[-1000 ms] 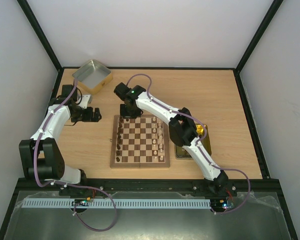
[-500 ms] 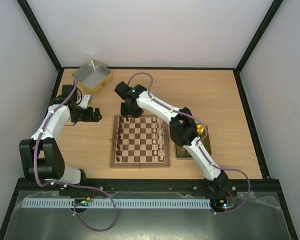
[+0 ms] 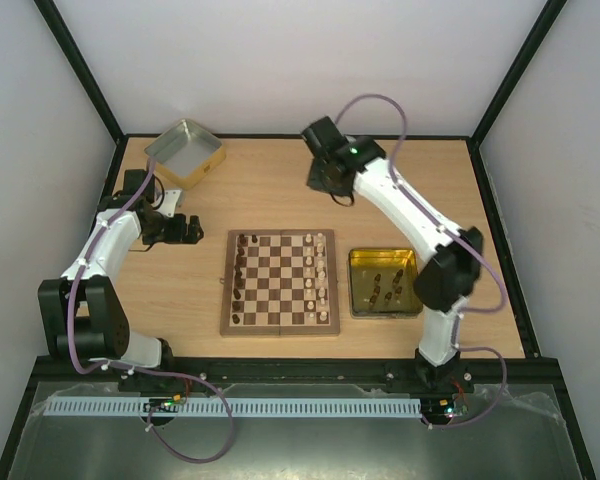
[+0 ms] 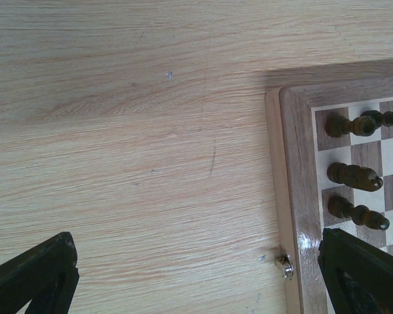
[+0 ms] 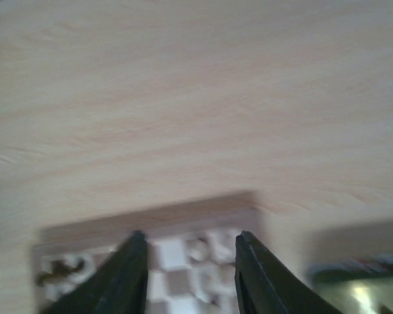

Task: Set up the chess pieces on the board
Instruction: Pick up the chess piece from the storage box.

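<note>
Left gripper (image 4: 196, 242) is spread wide and empty, both fingertips over the table left of the flat brown-and-tan checked wooden chessboard (image 4: 295, 163). Right gripper (image 5: 190, 239) is parted and empty.

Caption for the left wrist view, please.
Left fingers, spread wide, hover over the table beside the board's corner with dark chess pieces.

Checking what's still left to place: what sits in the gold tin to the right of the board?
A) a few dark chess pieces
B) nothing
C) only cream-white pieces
A: the top view shows several dark chess pieces lying inside the gold tin, beside the board.
</note>
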Robot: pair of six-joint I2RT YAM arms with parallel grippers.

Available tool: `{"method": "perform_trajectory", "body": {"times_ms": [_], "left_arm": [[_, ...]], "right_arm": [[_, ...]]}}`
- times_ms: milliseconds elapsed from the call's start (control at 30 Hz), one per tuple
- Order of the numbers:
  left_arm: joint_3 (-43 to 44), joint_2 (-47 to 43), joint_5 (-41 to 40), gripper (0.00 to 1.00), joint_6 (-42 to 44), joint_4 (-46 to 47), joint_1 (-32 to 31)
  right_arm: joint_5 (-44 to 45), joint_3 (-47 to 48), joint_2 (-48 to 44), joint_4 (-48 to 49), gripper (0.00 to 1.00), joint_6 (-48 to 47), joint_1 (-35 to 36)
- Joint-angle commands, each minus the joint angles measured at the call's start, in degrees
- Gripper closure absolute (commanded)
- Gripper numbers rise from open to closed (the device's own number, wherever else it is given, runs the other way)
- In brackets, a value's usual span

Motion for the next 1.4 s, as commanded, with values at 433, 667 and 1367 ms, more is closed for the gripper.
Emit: {"method": "perform_trajectory", "body": {"times_ms": [433,667,1367], "left_arm": [[-1.4,-1.4,0.5,0.0,-0.4,-0.4,0.2],[-1.6,-2.3,0.0,0.0,-0.5,-0.4,0.1],[-1.8,-2.2,-0.3,0.0,-0.4,-0.4,0.1]], "right_arm": [[-8.8,-58.9,-30.7,12.6,0.67,1.7,-10.4],[-12.4,-63.6,-29.3,16.4,0.68,-0.5,-15.5],[-14.5,-66.5,-25.0,19.0,0.73,-2.6,-18.2]]}}
